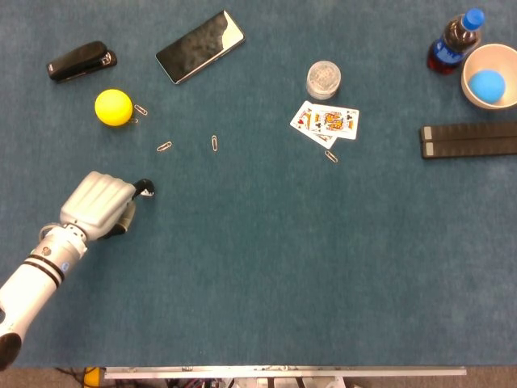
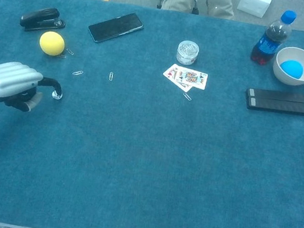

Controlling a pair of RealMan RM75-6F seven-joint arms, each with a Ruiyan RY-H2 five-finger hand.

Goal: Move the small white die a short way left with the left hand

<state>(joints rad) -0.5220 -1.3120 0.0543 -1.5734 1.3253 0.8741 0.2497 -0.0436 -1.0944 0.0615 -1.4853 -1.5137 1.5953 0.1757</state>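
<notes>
Left hand: at the table's left side, fingers curled under the pale back; a dark fingertip hooks out to the right. Whether the hand pinches anything I cannot tell.
Die: a small white speck on the cloth right at that fingertip in the chest view; from the head view it is mostly hidden by the finger.
Table: covered in blue-green cloth.
Right hand: in neither view.
Paper clips: two lie beyond the hand, one to the left and one to its right, apart from each other; a third is just beside the ball.
Ball: yellow, beyond the hand, near the left edge.
Cards: a small fan, face up, mid-table, with a clip at its near corner.
Jar: clear, round, just behind the cards.
Black bar: long, lying flat at the right edge.
Stapler: black, far left.
Phone: dark, lying aslant, right of the stapler.
Bowl: white, far right, holding a blue ball.
Bottle: dark drink, blue cap, just left of the bowl.
</notes>
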